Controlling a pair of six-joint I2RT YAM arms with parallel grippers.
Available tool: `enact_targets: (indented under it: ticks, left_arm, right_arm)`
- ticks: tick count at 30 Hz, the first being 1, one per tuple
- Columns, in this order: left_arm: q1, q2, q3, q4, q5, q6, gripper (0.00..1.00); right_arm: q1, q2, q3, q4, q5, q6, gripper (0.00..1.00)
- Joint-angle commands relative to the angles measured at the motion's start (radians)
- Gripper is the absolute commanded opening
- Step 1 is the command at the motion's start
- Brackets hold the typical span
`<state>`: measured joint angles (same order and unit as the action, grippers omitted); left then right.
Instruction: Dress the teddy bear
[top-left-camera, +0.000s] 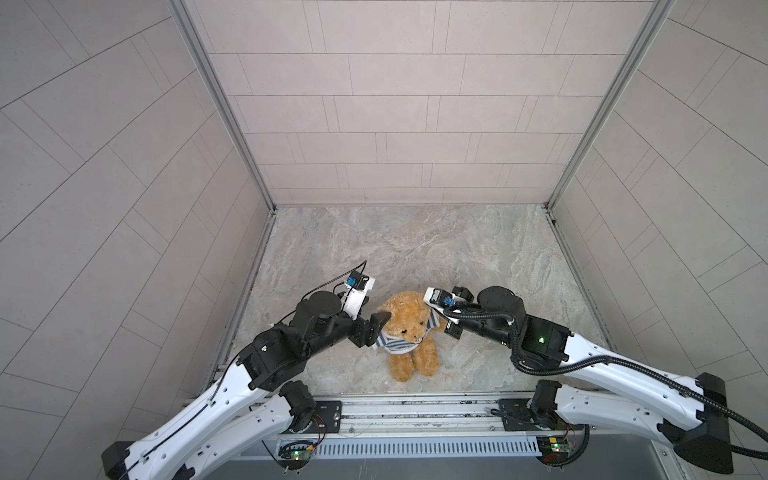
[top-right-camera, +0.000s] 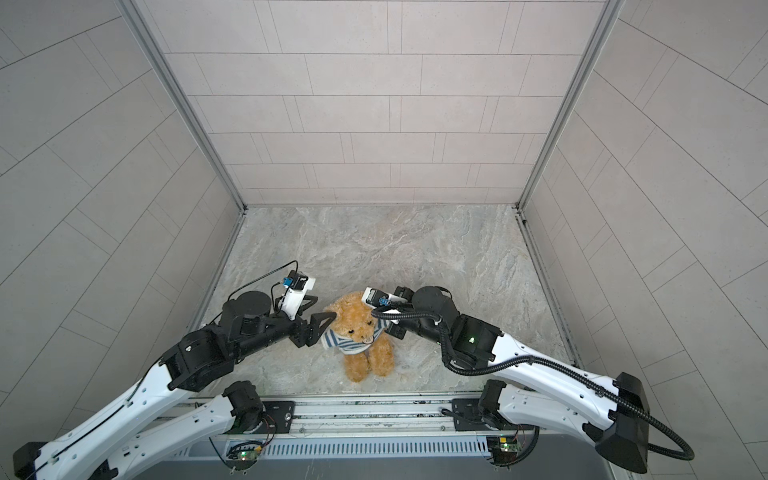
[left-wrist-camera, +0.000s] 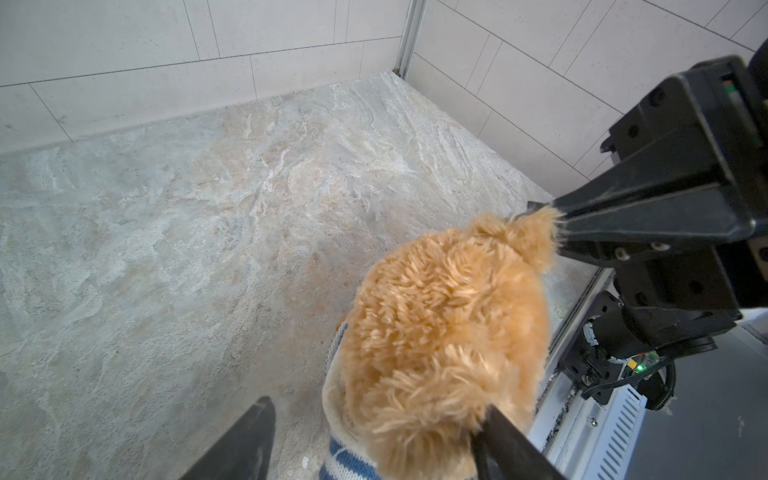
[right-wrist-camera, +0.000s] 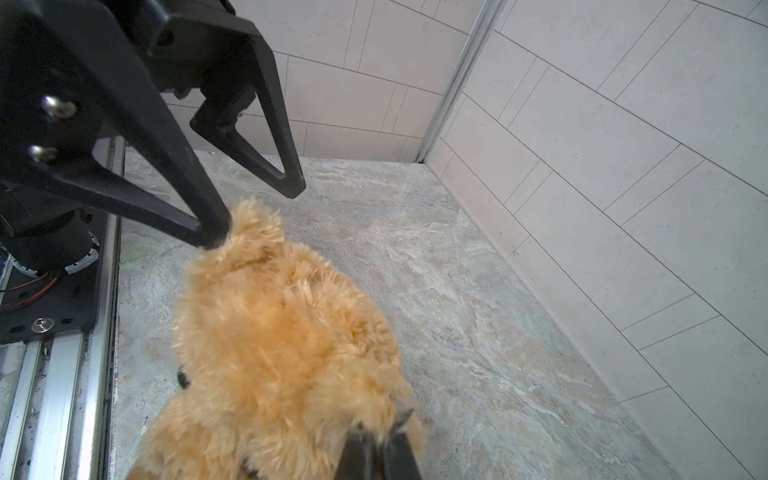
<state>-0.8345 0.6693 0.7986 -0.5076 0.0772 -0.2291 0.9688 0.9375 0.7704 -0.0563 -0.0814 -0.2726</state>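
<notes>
The teddy bear (top-left-camera: 409, 322) (top-right-camera: 357, 322) sits upright on the marbled floor near the front, golden-brown and fluffy. A navy-and-white striped shirt (top-left-camera: 392, 345) (left-wrist-camera: 349, 461) is bunched round its neck and chest. My left gripper (left-wrist-camera: 376, 415) (right-wrist-camera: 253, 212) is open at the bear's ear on the left of both top views, one fingertip (right-wrist-camera: 212, 237) touching the fur. On the opposite side of the head, my right gripper (right-wrist-camera: 378, 436) (left-wrist-camera: 534, 208) is shut on the other ear. Its wrist camera hides that ear in both top views.
Tiled walls (top-left-camera: 124, 208) close in the floor (top-left-camera: 415, 249) on three sides. A metal rail (top-left-camera: 415, 409) with the arm bases runs along the front edge just before the bear's feet. Marbled floor stretches behind the bear to the back wall.
</notes>
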Motion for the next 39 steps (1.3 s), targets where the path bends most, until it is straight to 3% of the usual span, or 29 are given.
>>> enact_targets:
  ticks: [1, 6, 16, 21, 32, 36, 39]
  left_arm:
    - [-0.002, -0.010, 0.033, -0.009, -0.007, 0.010, 0.75]
    - [-0.002, 0.008, 0.040, -0.012, 0.080, 0.032, 0.77]
    - [-0.003, -0.003, 0.051, -0.080, 0.031, 0.072, 0.82]
    - [-0.002, 0.028, 0.081, -0.063, 0.080, 0.082, 0.84]
    - [-0.009, 0.253, 0.239, -0.031, 0.187, 0.172, 0.85]
    - [-0.031, 0.322, 0.276, -0.073, 0.194, 0.193, 0.75]
    - [-0.031, 0.366, 0.286, -0.083, 0.190, 0.190, 0.75]
  right_arm:
    - [-0.001, -0.031, 0.027, 0.003, 0.030, -0.025, 0.00]
    - [-0.005, -0.028, 0.027, -0.012, 0.036, -0.040, 0.00]
    - [-0.025, -0.030, 0.032, -0.028, 0.053, -0.055, 0.00]
    - [-0.025, -0.017, 0.047, -0.025, 0.003, -0.049, 0.00]
    - [-0.024, -0.005, 0.056, 0.023, -0.067, 0.012, 0.00]
    - [-0.024, 0.003, 0.061, 0.026, -0.076, 0.016, 0.00]
    - [-0.024, 0.009, 0.062, 0.036, -0.085, 0.018, 0.00]
